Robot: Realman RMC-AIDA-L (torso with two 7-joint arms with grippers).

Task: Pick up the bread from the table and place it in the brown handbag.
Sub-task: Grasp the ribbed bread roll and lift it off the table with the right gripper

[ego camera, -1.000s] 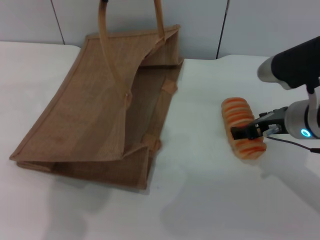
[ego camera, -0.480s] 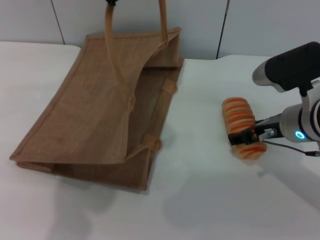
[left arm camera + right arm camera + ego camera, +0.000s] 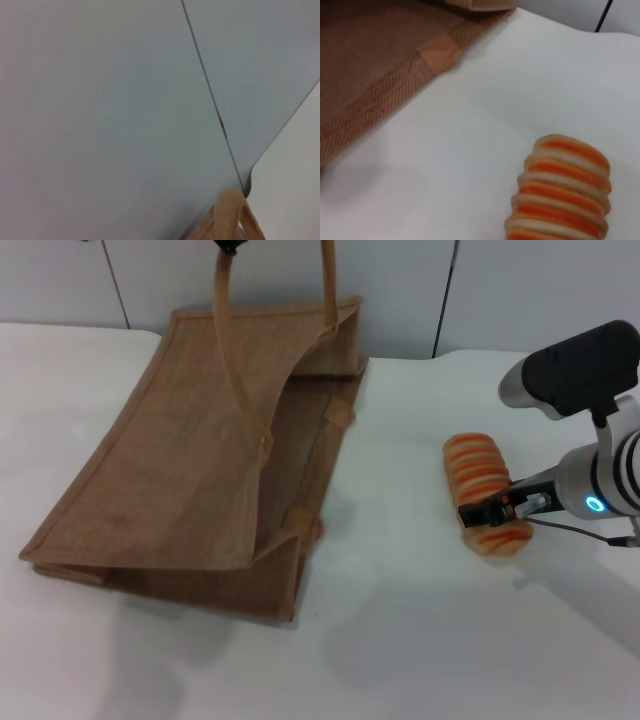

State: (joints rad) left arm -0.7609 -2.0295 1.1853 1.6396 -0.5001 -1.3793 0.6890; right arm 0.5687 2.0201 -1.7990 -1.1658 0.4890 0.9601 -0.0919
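The bread (image 3: 485, 493), an oblong tan loaf with orange stripes, lies on the white table (image 3: 400, 640) to the right of the brown handbag (image 3: 200, 460). My right gripper (image 3: 488, 512) reaches in from the right, and its dark tip lies across the loaf's near half. In the right wrist view the bread (image 3: 562, 190) shows close up beside the handbag's edge (image 3: 395, 65). The handbag lies on its side, mouth toward the bread. My left gripper (image 3: 228, 245) shows only as a dark tip at the top edge, holding one handle strap (image 3: 240, 350) upright. The strap's top (image 3: 232, 217) shows in the left wrist view.
A grey panelled wall (image 3: 400, 290) rises behind the table's far edge. Bare tabletop lies between the handbag and the bread and along the near side. The second handle strap (image 3: 327, 280) also stands upright at the back.
The right gripper has come down slightly over the loaf. The lifted strap has moved a little to the right. The bread has stayed put.
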